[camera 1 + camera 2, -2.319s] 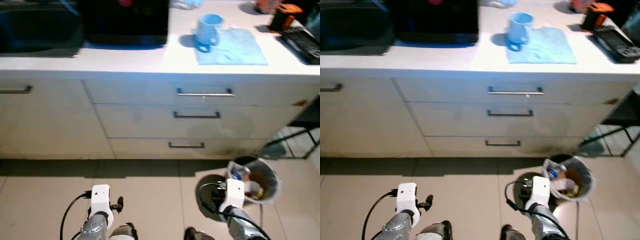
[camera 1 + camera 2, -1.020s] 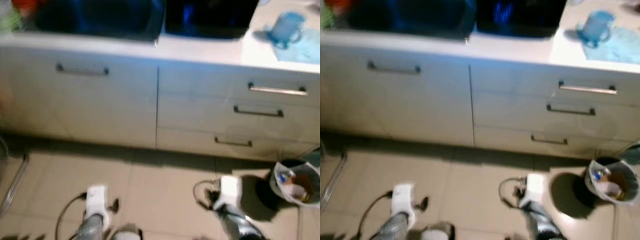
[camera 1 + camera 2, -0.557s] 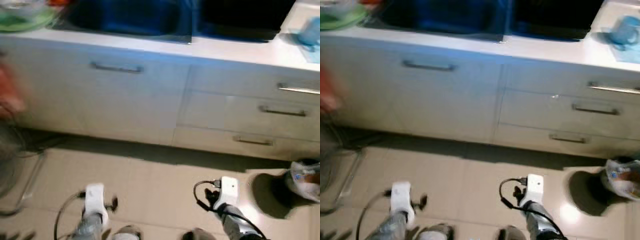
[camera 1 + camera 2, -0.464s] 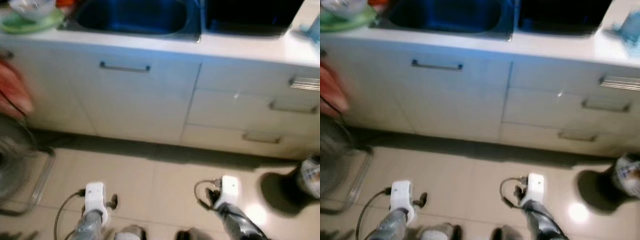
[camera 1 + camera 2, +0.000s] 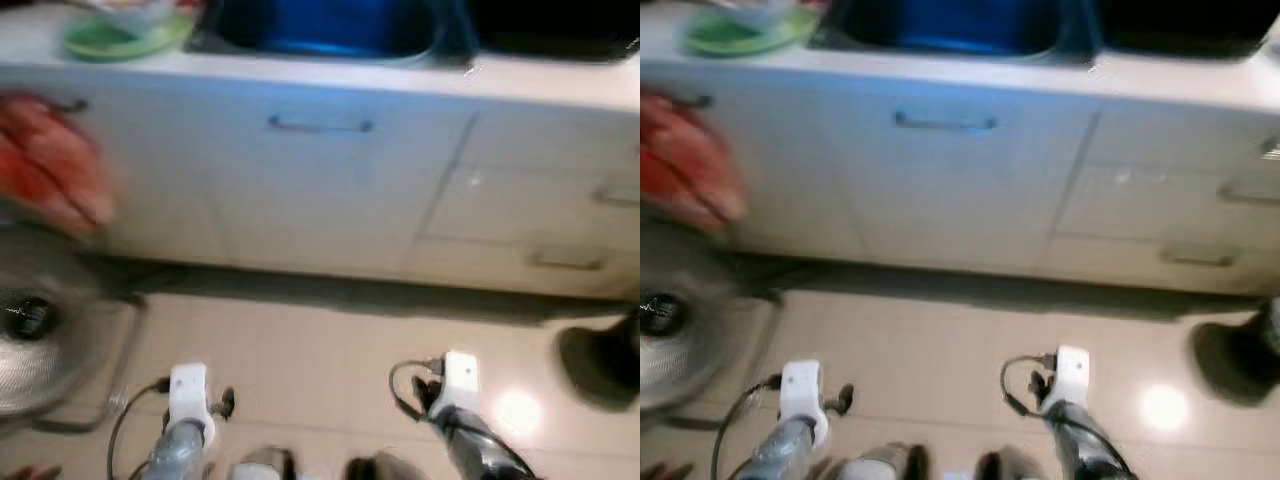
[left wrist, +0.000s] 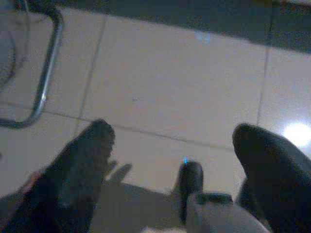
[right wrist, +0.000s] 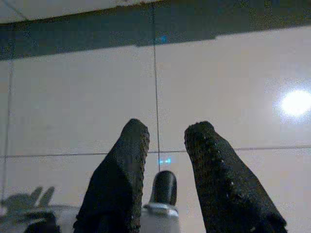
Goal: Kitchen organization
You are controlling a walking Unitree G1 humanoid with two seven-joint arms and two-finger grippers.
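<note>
A white kitchen counter (image 5: 300, 75) runs across the top of the blurred eye views, with a dark blue sink (image 5: 330, 25) set into it. A green plate (image 5: 125, 35) holding a pale bowl (image 5: 130, 10) sits left of the sink. Below the sink is a cabinet door with a bar handle (image 5: 320, 125). Both arms hang low over the tiled floor. In the left wrist view my left gripper (image 6: 172, 141) is open, fingers wide apart over bare tile. In the right wrist view my right gripper (image 7: 167, 131) is open with a narrower gap and holds nothing.
A red bag (image 5: 50, 160) hangs off the cabinet front at far left. A floor fan with a metal frame (image 5: 40, 330) stands below it, near my left arm. Drawers (image 5: 565, 262) lie to the right, and a dark bin (image 5: 610, 360) sits at the right edge.
The camera has swung left: the blue cup and cloth slid out of view, the sink moved to the centre, and the fan and red bag came in. Both arms still hang.
</note>
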